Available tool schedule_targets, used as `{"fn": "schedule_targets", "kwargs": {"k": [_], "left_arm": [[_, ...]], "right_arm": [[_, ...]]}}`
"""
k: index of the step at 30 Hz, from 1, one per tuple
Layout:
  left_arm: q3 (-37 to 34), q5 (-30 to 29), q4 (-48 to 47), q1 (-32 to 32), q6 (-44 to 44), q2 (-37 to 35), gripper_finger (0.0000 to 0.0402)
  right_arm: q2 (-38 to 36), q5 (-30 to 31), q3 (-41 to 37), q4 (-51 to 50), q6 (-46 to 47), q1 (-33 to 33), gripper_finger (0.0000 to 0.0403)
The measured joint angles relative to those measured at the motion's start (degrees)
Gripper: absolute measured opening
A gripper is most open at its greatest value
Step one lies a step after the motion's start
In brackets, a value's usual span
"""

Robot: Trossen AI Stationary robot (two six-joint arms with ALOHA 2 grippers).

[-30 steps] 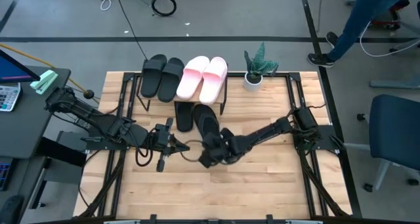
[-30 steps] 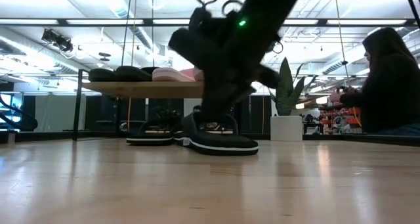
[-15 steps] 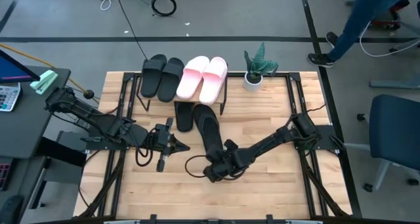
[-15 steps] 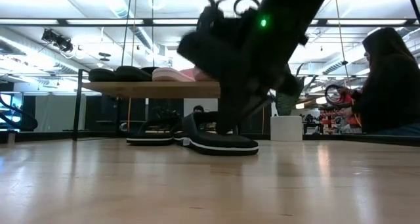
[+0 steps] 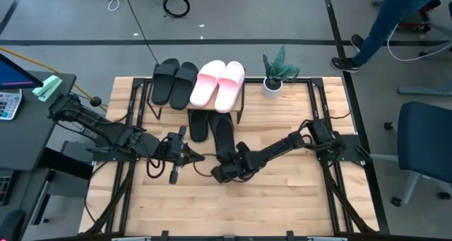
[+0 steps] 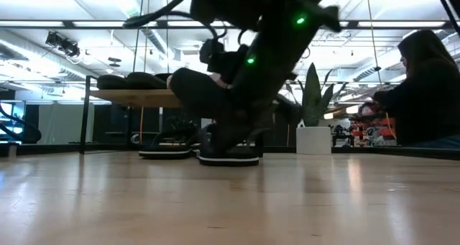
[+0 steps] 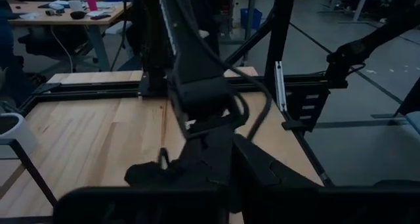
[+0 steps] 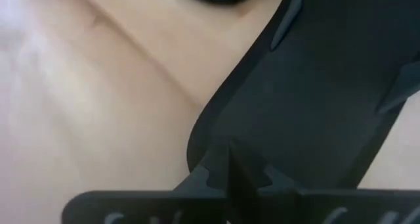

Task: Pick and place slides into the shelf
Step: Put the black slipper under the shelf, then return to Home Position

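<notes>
The flip-flop (image 5: 224, 136) at the middle of the desk (image 5: 282, 198) lies flat on the wood, its toe end pointing toward the shelf (image 5: 240, 107) and its heel end under the right hand (image 5: 224, 165). In the right wrist view, that hand's two dark fingers (image 8: 230, 175) meet tight at the flip-flop's (image 8: 315, 112) edge, closed on nothing. The low view shows the same flip-flop (image 6: 228, 156) resting on the desk with the arm bent down over it.

Its twin, the second flip-flop (image 5: 198, 123), lies just beside it toward the left arm, partly beneath the shelf's top board. On that board sit four slides in a row: two black slides (image 5: 174, 81) and two pink slides (image 5: 219, 83), side by side. That makes six sandals in all, four on the shelf and two on the desk.

The left hand (image 5: 192, 157) hovers high over the desk near the right hand; whether its fingers are apart or together I cannot tell. One potted plant (image 5: 275, 73) stands by the shelf's right end.
</notes>
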Motion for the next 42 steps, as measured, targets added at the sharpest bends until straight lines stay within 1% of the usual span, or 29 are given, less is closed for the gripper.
{"fn": "schedule_targets", "kwargs": {"k": [3, 7, 12, 18, 24, 26, 27, 28, 32, 34, 39, 40, 41, 42], "left_arm": [[0.0, 0.0, 0.0, 0.0, 0.0, 0.0, 0.0019], [0.0, 0.0, 0.0, 0.1, 0.0, 0.0, 0.0012], [0.0, 0.0, 0.0, 0.1, 0.0, 0.0, 0.0009], [0.0, 0.0, 0.0, 0.1, 0.1, 0.0, 0.0021], [0.0, 0.0, 0.0, 0.1, 1.6, 0.0, 0.0016], [0.0, 0.0, 0.0, 0.1, 3.2, 0.0, 0.0012], [0.0, -0.1, 0.0, 0.1, 3.9, 0.0, 0.001], [0.0, -0.4, 0.0, 0.1, 4.3, 0.0, 0.0009], [0.0, -1.3, 0.0, 0.1, 6.2, -0.1, 0.0007], [0.0, -1.3, -0.1, 0.1, 7.7, -0.3, 0.0012], [0.0, -1.3, -0.5, 0.1, 12.8, -0.3, 0.0029], [0.0, -1.3, -0.5, 0.1, 13.8, -0.3, 0.0031], [0.0, -1.3, -0.7, 0.1, 14.7, -0.3, 0.0034], [0.0, -1.3, -0.9, 0.1, 14.9, -0.3, 0.0035]], "right_arm": [[1.4, -0.1, 0.0, 1.9, 0.1, -2.1, 0.0003], [1.6, 0.0, 0.0, 3.5, -0.2, -5.1, 0.0004], [1.4, 1.2, -0.2, 6.8, -6.1, -9.1, 0.0003], [1.4, -0.4, -0.2, 7.4, -11.4, -14.1, 0.0003], [1.4, 0.0, -0.3, 8.8, -14.7, -15.5, 0.0003], [1.5, 1.3, -0.4, 10.4, -18.5, -14.6, 0.0006], [1.3, 3.1, -0.5, 11.2, -20.7, -13.6, 0.0007], [1.3, 5.2, -0.5, 12.0, -23.1, -12.3, 0.0009], [-1.3, 17.8, -0.7, 12.6, -32.4, -6.2, 0.0011], [-4.1, 21.0, -0.5, 12.4, -40.1, -2.7, 0.0012], [-13.4, 20.0, -0.5, 5.7, -60.3, 6.9, 0.0012], [-15.7, 19.8, -0.5, 4.1, -62.8, 8.9, 0.0011], [-18.3, 19.3, -0.4, 2.1, -62.3, 10.9, 0.0011], [-20.6, 19.0, -0.4, 0.0, -59.7, 12.9, 0.0011]]}}
